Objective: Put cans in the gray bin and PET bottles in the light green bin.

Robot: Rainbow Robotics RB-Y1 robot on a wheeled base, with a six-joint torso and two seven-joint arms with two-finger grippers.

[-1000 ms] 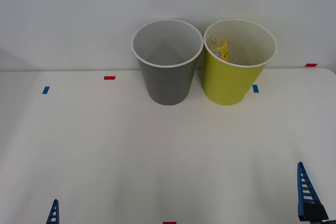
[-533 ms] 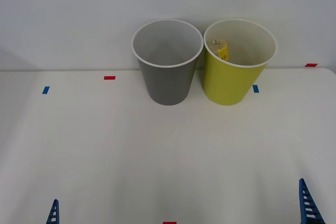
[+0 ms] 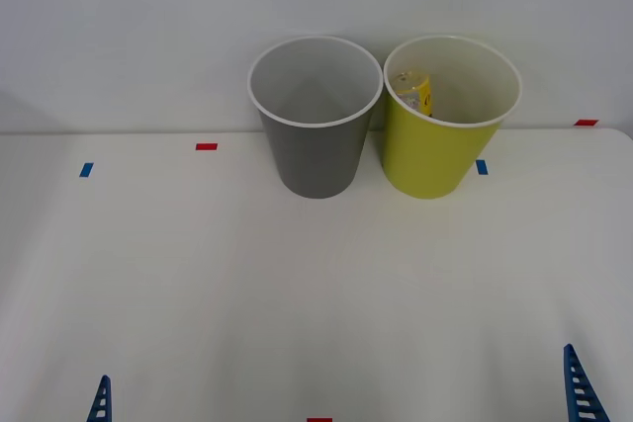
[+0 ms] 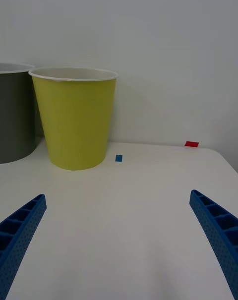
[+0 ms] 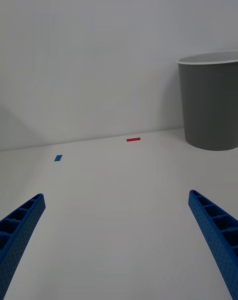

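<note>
Yellow-labelled PET bottle [image 3: 413,92] sits inside the light green bin [image 3: 450,150], at 3 o'clock of the gray bin [image 3: 316,155], probably leaning. I see left gripper [image 5: 116,245] and right gripper [image 4: 119,245] spread wide over the worktop [image 3: 297,284].

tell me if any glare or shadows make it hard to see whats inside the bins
Front view: even, soft light, no glare; the bottle shows clearly inside the light green bin, and the gray bin has only faint shading on its white inside. Right wrist view: sharp, but it meets the bins side-on, so their walls hide the insides. Left wrist view: a soft shadow darkens the back wall.
</note>
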